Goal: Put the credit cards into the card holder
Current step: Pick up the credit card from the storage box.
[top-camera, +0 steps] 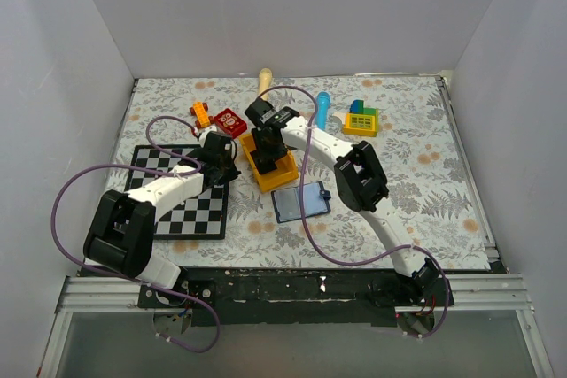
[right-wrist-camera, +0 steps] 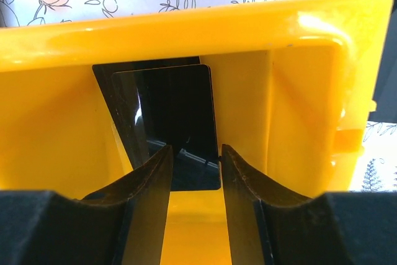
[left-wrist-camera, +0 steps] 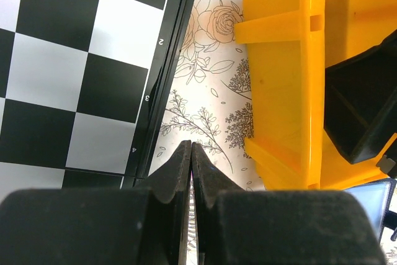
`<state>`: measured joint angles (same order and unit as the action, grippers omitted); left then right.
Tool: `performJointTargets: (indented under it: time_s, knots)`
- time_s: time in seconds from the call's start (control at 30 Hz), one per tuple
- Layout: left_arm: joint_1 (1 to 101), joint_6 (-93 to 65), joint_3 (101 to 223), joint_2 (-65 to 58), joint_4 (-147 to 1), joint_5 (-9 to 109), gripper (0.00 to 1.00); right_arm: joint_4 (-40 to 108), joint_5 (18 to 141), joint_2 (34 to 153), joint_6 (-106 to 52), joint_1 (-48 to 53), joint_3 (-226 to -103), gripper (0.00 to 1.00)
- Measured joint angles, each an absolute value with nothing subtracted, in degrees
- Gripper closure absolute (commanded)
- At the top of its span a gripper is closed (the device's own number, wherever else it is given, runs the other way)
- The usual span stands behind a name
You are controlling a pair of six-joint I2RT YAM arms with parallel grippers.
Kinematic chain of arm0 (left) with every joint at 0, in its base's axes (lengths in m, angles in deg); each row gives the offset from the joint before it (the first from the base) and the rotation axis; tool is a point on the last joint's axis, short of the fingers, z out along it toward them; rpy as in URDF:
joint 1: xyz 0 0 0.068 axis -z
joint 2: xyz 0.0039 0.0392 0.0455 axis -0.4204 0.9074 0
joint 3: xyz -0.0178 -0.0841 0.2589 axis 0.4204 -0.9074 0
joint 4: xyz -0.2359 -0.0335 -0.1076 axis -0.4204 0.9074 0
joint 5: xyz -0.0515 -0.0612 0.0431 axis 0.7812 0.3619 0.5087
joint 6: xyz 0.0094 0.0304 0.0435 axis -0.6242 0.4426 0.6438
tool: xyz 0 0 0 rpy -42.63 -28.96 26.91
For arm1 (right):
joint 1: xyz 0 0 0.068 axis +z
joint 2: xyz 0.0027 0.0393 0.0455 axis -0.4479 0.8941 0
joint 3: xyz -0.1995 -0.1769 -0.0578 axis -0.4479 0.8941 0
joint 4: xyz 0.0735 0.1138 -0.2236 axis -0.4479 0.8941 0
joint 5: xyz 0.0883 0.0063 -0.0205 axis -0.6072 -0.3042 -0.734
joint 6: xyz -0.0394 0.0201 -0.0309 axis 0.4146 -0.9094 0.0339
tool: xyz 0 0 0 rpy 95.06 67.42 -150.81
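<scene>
Okay, the card holder (top-camera: 301, 202) lies open with its light blue inside up, just in front of the yellow bin (top-camera: 275, 181) on the arm-base side, probably spread flat so it is ready to take cards. The left gripper (left-wrist-camera: 190, 156) has its jaws pressed together and empty, low over the floral tablecloth (left-wrist-camera: 205, 91) just left of the bin, beside the chessboard (left-wrist-camera: 62, 60); likely parked clear. The right gripper (right-wrist-camera: 192, 172) reaches down into the bin, jaws apart with nothing clamped, lined up on the credit cards (right-wrist-camera: 167, 116). Those are two glossy black cards, overlapped, lying inside the bin. Beyond the bin sits a green-and-yellow block toy (top-camera: 361, 119), not involved.
</scene>
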<state>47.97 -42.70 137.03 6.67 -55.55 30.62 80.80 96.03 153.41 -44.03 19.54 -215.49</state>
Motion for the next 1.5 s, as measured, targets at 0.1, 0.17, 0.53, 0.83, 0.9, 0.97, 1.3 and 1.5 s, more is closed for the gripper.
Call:
performJointTargets:
  time_s: [0.1,0.17,0.53,0.83,0.9,0.97,1.3,1.5]
  knots:
    - [48.0,-42.7,137.0,6.6,-55.5,30.7,1.0,80.9,97.2,153.5,-43.8,19.9,-215.6,0.52]
    - [48.0,-42.7,137.0,6.6,-55.6,30.7,1.0,80.9,97.8,153.5,-43.6,20.0,-215.8,0.52]
    - [48.0,-42.7,136.9,6.6,-56.0,31.1,1.0,80.8,96.3,153.8,-42.7,20.3,-216.3,0.58]
    - [48.0,-42.7,136.9,6.6,-56.0,31.2,1.0,77.3,93.4,153.0,-42.5,20.3,-213.9,0.61]
    - [48.0,-42.7,136.9,6.6,-56.0,31.2,1.0,75.6,93.2,152.0,-42.5,20.3,-212.0,0.61]
    - [48.0,-42.7,136.9,6.6,-56.0,31.2,1.0,74.2,93.0,151.2,-42.5,20.3,-210.3,0.61]
    - [48.0,-42.7,136.9,6.6,-56.0,31.5,1.0,69.5,90.3,148.0,-43.0,20.3,-205.0,0.62]
    - [48.0,-42.7,136.9,6.6,-56.0,31.6,1.0,67.3,88.6,145.2,-43.0,20.4,-202.1,0.63]
